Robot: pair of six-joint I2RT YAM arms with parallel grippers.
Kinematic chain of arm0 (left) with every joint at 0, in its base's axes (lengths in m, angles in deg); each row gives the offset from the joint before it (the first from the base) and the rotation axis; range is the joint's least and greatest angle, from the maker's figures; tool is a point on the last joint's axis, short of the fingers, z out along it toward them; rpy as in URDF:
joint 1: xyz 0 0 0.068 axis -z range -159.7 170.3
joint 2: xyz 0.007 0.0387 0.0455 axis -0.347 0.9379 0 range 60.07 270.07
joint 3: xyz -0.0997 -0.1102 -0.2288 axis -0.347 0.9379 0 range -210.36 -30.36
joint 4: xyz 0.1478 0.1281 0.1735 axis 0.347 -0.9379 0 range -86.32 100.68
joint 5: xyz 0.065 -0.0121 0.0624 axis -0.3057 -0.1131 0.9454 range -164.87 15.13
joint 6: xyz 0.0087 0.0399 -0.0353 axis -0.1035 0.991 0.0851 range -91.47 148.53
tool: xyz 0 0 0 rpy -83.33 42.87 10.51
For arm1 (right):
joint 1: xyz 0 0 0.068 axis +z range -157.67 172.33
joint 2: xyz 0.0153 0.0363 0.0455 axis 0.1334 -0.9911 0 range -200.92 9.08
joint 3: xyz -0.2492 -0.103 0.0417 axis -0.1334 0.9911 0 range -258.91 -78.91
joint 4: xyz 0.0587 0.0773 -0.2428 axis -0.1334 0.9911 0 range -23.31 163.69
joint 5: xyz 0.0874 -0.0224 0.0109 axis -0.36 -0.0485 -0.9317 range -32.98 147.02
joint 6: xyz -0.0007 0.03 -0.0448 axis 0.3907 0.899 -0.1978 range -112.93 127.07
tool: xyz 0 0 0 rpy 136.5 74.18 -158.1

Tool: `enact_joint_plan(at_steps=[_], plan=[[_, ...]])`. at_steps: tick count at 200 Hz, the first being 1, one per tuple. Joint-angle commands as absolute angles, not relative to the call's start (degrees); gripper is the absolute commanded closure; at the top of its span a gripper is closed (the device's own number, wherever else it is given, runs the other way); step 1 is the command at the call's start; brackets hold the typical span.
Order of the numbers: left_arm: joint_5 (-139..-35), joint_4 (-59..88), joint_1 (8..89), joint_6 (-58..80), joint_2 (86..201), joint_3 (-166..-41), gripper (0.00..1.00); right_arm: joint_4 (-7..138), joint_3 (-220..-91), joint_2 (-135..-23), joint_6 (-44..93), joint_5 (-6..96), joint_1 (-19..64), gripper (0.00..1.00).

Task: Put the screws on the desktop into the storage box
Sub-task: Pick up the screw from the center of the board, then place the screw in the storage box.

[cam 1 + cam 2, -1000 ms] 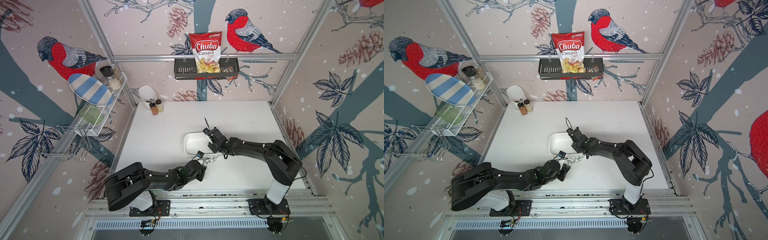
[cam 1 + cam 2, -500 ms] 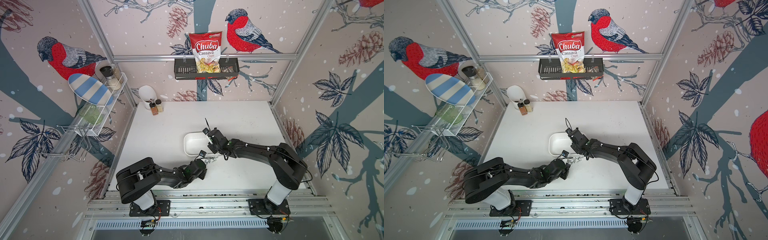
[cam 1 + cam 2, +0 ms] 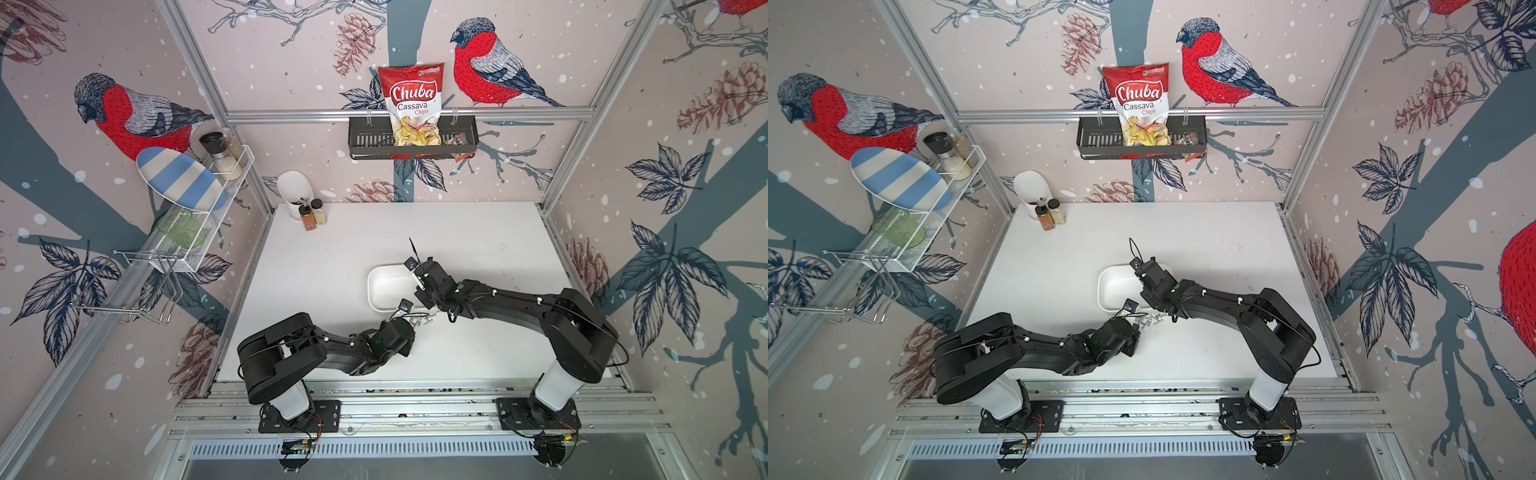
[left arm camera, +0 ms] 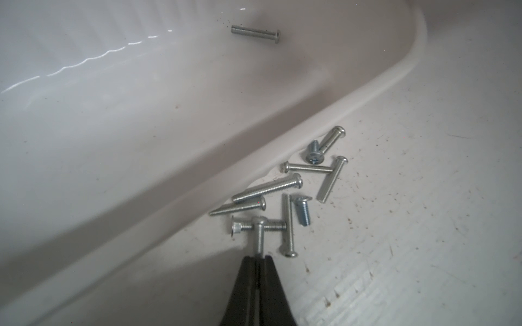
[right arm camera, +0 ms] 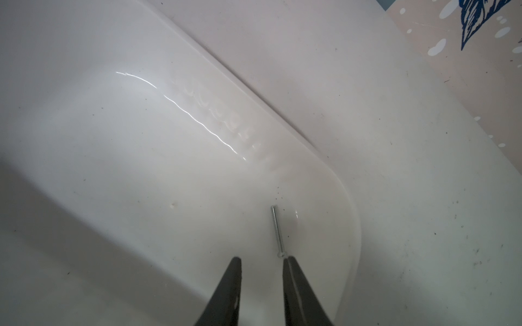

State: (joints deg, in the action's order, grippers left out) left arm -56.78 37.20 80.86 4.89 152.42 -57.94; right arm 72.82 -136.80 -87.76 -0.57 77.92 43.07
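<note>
- The tabletop [image 3: 478, 241] is white and scuffed. The box [image 3: 371, 291], a shallow white tray, sits near its centre in both top views.
- The loose screws [image 3: 420, 320] lie in a small pile at 5 o'clock from the box centre, just beside the near long rim. The left wrist view shows the screws [image 4: 296, 183] crossing one another, with some tips tucked under the lip of the box [image 4: 254, 158].
- The left gripper [image 4: 258, 256] reaches the pile from 7 o'clock. Its jaws are pressed together on the shaft of the gripped screw [image 4: 258, 235]. The head of that screw lies across a short screw set crosswise. Whether it is lifted clear of the tabletop cannot be told.
- The right gripper [image 5: 261, 258] hangs over the 3 o'clock end of the box [image 5: 141, 141]. Its jaws stand a narrow gap apart, with nothing between them.
- A lone screw [image 5: 277, 228] lies flat on the box floor near a rounded corner, one end just beside a right fingertip. The left wrist view also shows the lone screw [image 4: 254, 33].
- A white cup [image 3: 294, 191] and two spice jars [image 3: 313, 214] stand at the 11 o'clock corner of the tabletop.
</note>
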Motion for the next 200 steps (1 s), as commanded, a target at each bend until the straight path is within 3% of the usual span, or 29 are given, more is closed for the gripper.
enact_joint_plan(at_steps=[1, 79, 139, 200], plan=[[-57.6, 33.7, 81.1, 5.3, 151.4, -58.0, 1.00, 71.7, -136.4, -86.2, -0.5, 78.9, 43.5, 0.70], [-59.1, 30.0, 81.1, 6.5, 141.2, -58.0, 1.00, 71.8, -134.0, -77.4, 1.9, 76.6, 44.5, 0.69], [-53.3, 23.1, 80.1, 9.8, 133.2, -62.8, 1.00, 75.5, -132.4, -69.7, 10.2, 75.4, 45.1, 0.66], [-64.6, 23.8, 68.4, 12.7, 136.4, -66.9, 1.00, 73.7, -120.9, -59.7, 18.2, 76.0, 47.2, 0.59]])
